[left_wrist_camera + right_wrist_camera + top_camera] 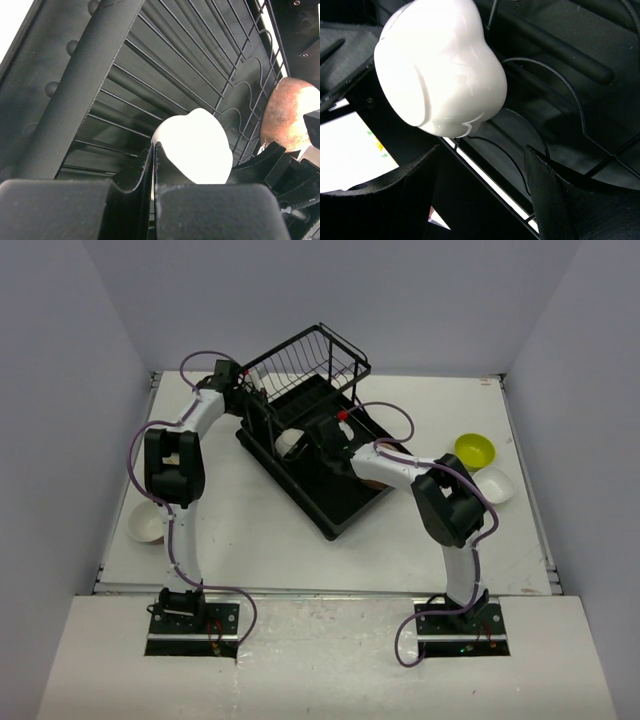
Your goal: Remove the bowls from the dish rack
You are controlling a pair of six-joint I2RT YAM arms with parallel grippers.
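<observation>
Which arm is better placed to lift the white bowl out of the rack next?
Right, probably. The right gripper is open, with the white bowl just ahead of its spread fingers. The left gripper is near the bowl too, but its fingers are shut.

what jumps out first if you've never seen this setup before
The eye lands first on the big black dish rack, lying slantwise in the middle of the table with a wire basket at its far end. Next comes a glossy white bowl propped among the rack's wires, filling the right wrist view just beyond the open right fingers. A lime-green bowl on the table at the right is the one bright spot of colour.
</observation>
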